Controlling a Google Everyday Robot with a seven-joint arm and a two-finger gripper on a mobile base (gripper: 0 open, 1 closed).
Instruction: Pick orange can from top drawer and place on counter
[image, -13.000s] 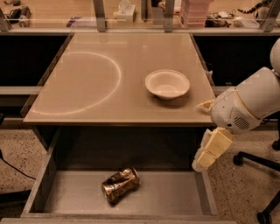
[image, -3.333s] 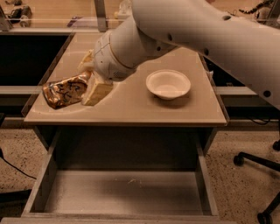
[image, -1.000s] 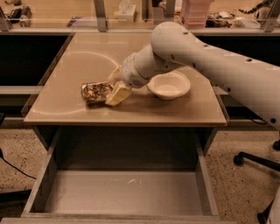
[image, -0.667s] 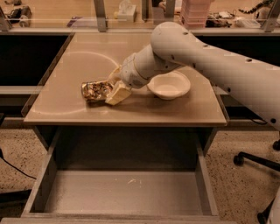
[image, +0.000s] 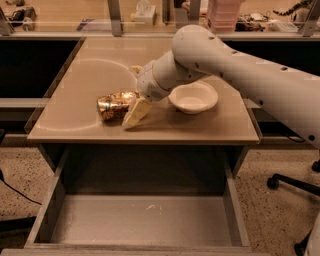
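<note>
The orange can (image: 115, 106) lies on its side on the counter (image: 200, 127), left of centre, on the edge of the faint white ring. My gripper (image: 131, 95) is at the can's right end, open, with one cream finger (image: 136, 112) in front of the can and the other behind it. The can rests on the counter surface. The top drawer (image: 145, 220) is pulled out below the counter and shows only its bare grey floor.
A white bowl (image: 193, 97) stands on the counter just right of the gripper, under my arm (image: 235, 65). Shelves with clutter run along the back. An office chair base (image: 295, 185) stands on the floor at the right.
The can went from the drawer to the counter over the earlier frames. In the last second the open gripper has turned at the can, which stays lying on the counter.
</note>
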